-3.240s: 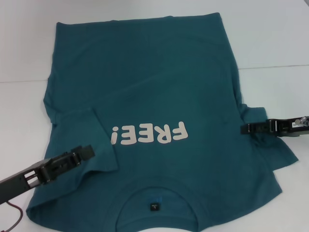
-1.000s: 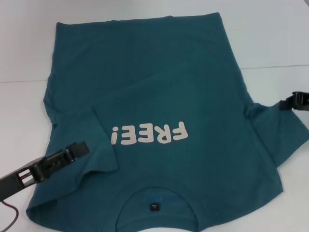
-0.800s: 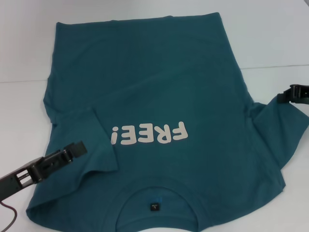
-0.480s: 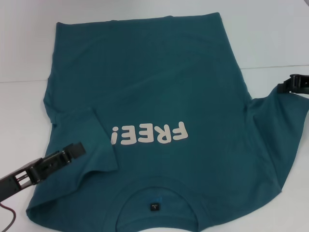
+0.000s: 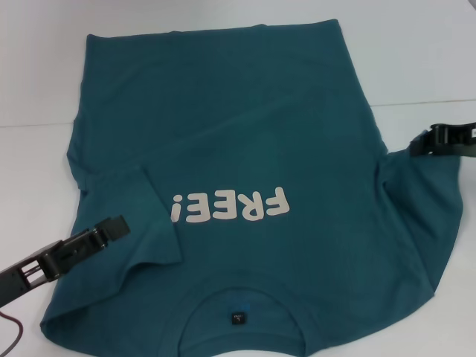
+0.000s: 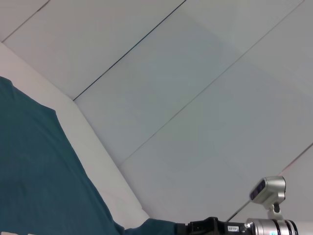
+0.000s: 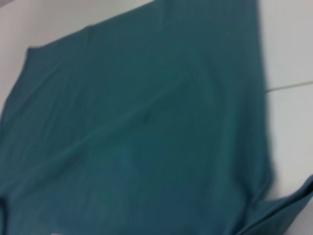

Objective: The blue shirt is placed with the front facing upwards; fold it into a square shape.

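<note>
The blue shirt [image 5: 245,134] lies spread on the white table, front up, with cream "FREE!" lettering [image 5: 229,207] and its collar label [image 5: 236,318] near me. Its left sleeve [image 5: 134,216] is folded in onto the body. My left gripper [image 5: 113,226] hovers at that folded sleeve's outer edge. My right gripper [image 5: 421,144] is shut on the tip of the right sleeve [image 5: 416,201], which it holds lifted and stretched off the table. In the left wrist view the right gripper [image 6: 208,228] shows far off with cloth [image 6: 44,171] running up to it. The shirt [image 7: 137,137] fills the right wrist view.
White table [image 5: 416,52] surrounds the shirt, with a seam line [image 5: 424,103] running to the right behind it. A red cable [image 5: 18,335] hangs by my left arm at the near left corner.
My right gripper carried the right sleeve's tip upward, then inward to the left, so the sleeve now stands raised. My left gripper stayed nearly still over the folded sleeve.
</note>
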Robot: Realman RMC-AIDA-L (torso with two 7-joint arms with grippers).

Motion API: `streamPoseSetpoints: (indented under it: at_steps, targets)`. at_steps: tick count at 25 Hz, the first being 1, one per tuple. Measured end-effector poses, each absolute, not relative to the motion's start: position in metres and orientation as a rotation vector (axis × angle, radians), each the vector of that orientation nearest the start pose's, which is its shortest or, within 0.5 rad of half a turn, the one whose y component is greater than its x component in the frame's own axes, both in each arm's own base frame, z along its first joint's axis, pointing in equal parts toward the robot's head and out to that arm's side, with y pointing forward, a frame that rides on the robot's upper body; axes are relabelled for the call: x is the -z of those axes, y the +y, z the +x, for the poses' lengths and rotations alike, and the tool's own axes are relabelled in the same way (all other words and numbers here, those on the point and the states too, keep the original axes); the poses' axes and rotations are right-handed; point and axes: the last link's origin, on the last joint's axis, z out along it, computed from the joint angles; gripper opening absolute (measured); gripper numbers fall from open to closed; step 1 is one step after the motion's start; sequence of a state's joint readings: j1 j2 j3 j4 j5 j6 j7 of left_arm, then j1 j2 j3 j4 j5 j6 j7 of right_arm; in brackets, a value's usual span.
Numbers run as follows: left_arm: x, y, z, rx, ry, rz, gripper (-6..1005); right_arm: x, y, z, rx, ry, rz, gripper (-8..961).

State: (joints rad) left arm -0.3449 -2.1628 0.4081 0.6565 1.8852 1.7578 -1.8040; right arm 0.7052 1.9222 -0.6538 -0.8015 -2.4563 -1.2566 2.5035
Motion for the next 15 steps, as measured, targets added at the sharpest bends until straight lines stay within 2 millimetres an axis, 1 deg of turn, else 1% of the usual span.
streamPoseSetpoints:
  at_steps: [5,9,12,15]
  targets:
    - [-0.016,0.270,-0.291,1.305,-1.397,-2.253,824,-0.076,0.421,0.266,-0.229,1.579,-2.109,99]
    - [-0.016,0.270,-0.291,1.307,-1.398,-2.249,824,-0.061,0.423,0.255,-0.187,1.576,-2.148,107]
    - [-0.017,0.270,-0.291,1.314,-1.399,-2.237,824,-0.053,0.425,0.249,-0.174,1.573,-2.159,113]
    - [-0.017,0.270,-0.292,1.317,-1.400,-2.233,824,-0.047,0.427,0.249,-0.177,1.577,-2.153,119]
